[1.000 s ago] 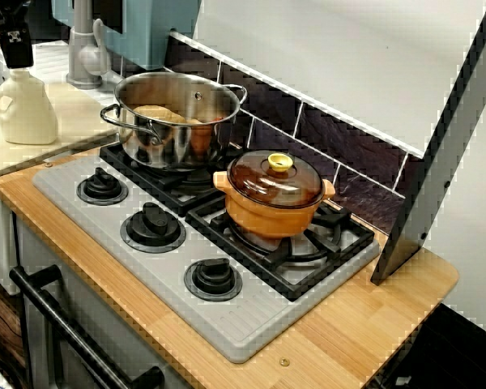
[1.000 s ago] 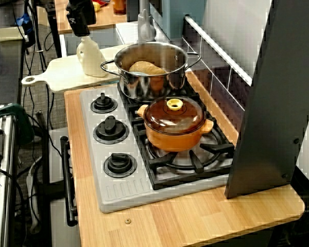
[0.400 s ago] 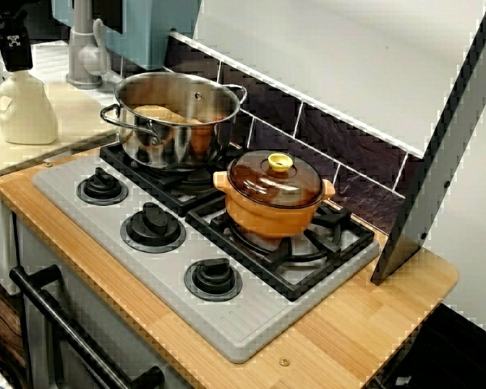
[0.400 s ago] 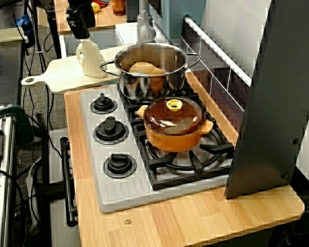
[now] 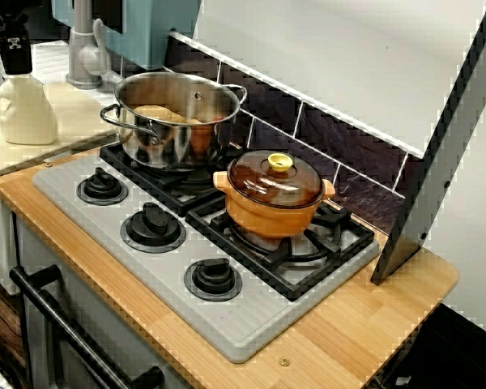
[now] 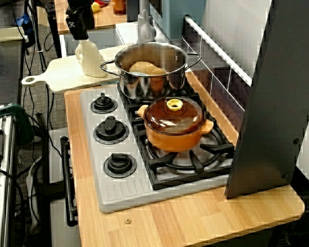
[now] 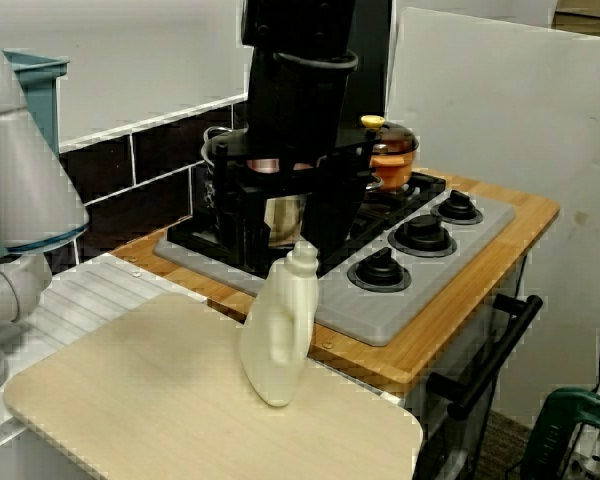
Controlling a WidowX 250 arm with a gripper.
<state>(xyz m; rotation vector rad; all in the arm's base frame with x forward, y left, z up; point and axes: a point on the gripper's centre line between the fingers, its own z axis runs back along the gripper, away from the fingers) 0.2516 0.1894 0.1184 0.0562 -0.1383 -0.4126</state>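
Where the gripper (image 7: 294,248) hangs, the cream bottle (image 7: 277,335) sits directly beneath it, and that vertical line-up is the relation that counts. Bottle upright on the cutting board (image 7: 130,400), close to the board's edge facing the hob (image 7: 420,290) and well apart from the board's handled end. Long axis vertical, cap uppermost, moulded grip loop turned toward the camera in the view from the board side. In that view the two black fingers (image 7: 248,235) stand apart, one on each side of the cap, with the bright metal of the steel pot (image 5: 178,113) showing through the gap above. Jaws read as spread, nothing clamped. Cannot tell whether a pad touches the neck, as depth is poor from this angle. The view across the hob and the view along the hob both put the gripper's lower end right at the bottle's top, no gap to be made out and the cap lost against the black body. No sideways offset that I can detect. Only one arm here, so no question of which is nearer. Round about: the steel pot, pale loaf-like pieces inside, on the burner just beside the board. Orange lidded pot (image 5: 274,198) on the next burner, well apart from the gripper. Three knobs (image 5: 152,227) along the hob's front edge.
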